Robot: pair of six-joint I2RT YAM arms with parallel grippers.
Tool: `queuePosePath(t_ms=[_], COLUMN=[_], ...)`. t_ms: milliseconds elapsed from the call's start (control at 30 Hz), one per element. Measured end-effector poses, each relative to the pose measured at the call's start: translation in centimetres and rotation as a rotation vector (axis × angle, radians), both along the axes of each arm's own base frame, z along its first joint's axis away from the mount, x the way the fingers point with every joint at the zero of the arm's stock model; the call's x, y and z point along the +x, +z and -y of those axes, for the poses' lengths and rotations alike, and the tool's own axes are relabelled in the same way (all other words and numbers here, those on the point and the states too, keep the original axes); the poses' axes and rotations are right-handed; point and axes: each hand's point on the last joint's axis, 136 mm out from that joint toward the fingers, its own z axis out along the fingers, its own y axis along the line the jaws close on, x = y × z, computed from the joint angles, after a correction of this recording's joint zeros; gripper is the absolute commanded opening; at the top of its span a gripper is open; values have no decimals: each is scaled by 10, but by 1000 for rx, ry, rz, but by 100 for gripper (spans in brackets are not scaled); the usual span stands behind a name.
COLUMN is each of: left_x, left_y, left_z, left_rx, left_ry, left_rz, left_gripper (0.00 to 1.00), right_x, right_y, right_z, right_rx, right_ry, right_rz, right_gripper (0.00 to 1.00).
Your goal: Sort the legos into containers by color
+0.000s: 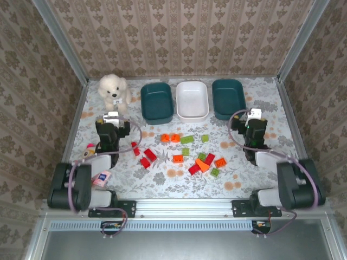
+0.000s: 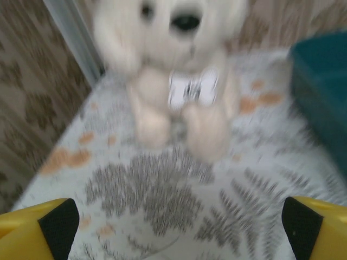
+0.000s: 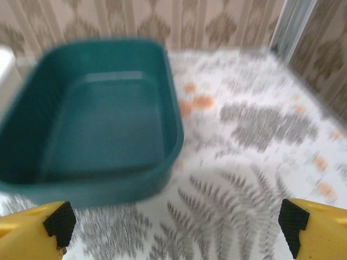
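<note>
Patterned walls close the table along its left, far and right edges; only the near edge, where both arm bases sit, is open. Bare cloth runs along the near edge between the bases, and a narrower free strip lies between the bricks and the tubs.

The legos lie scattered over the middle of the table in a loose band running left to right. The red ones lie mostly at its left end, and orange and green ones are mixed through the middle and right. None is in a tub.

The three tubs stand in a row at the far edge, almost side to side: the left teal tub, the white tub and the right teal tub. Each has its long axis running from near edge to far edge, and each is empty as far as can be seen.

A plush dog sits upright in the far left corner, just left of the left teal tub. A doll toy and a small pink object lie by the left edge beside the left arm.

The left gripper faces the dog, its fingers spread wide and holding nothing. The right gripper is just before the right teal tub, likewise spread wide and empty.
</note>
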Motion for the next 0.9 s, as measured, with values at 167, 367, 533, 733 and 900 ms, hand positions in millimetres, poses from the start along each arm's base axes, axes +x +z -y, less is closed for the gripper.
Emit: queuePosePath(t_ms=[167, 367, 533, 733, 900], left_x=[-29, -63, -71, -65, -92], left_y=[106, 203, 212, 152, 108], left_z=[39, 63, 16, 42, 114], left_rx=[-27, -191, -502, -577, -523], left_ry=[-50, -104, 60, 34, -183], left_rz=[201, 263, 170, -165, -413], left_gripper=[100, 100, 100, 100, 100], right_x=[-16, -48, -73, -85, -124], right_y=[147, 278, 249, 183, 99], right_z=[-20, -16, -24, -65, -98], right_rx=[4, 350, 483, 494, 532], right_ry=[10, -67, -50, -73, -145], right_rz=[258, 352, 166, -266, -586], right_gripper=[100, 100, 83, 75, 72])
